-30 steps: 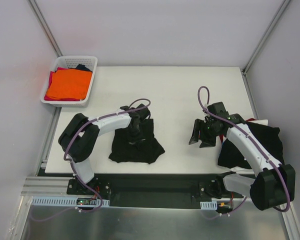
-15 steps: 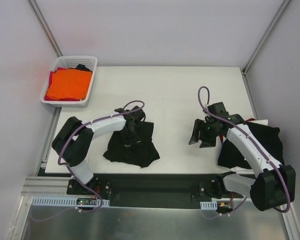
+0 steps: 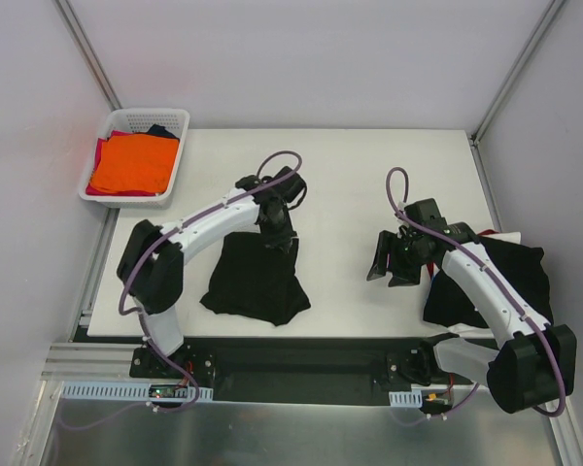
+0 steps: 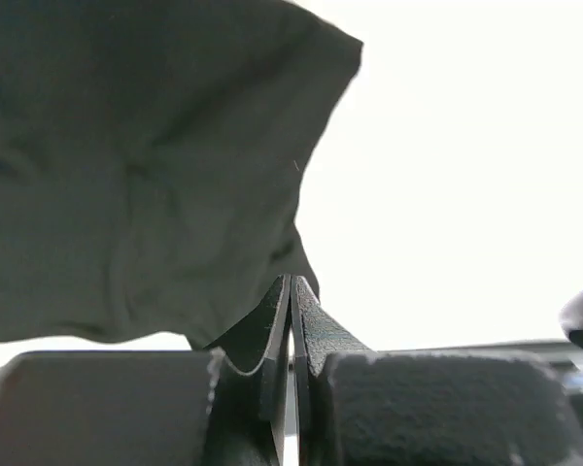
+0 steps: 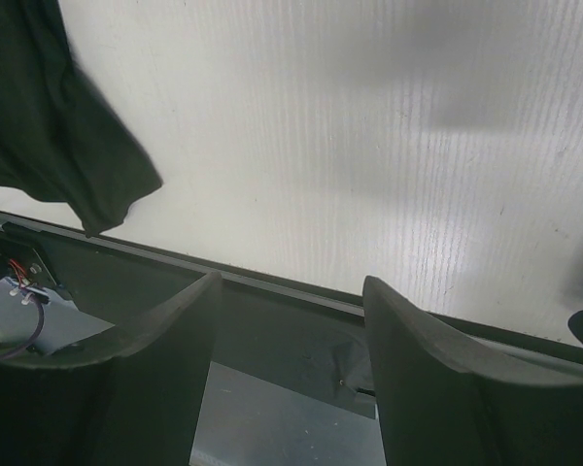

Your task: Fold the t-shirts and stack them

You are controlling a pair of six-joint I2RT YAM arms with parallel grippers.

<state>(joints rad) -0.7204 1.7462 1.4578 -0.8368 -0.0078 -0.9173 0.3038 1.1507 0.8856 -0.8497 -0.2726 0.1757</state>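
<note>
Moves left gripper, shut and empty, raised above black t-shirt [image 3: 256, 280] lying still on the table; leaves right gripper [image 3: 390, 278] released, empty.

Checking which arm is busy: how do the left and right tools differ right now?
The left tool is shut, holding nothing, above the black cloth t-shirt; the right tool stands open and holds nothing. The left tool sits over that shirt; the right tool hangs over bare white table, beside a dark heap of cloth. Both have black fingers.
</note>
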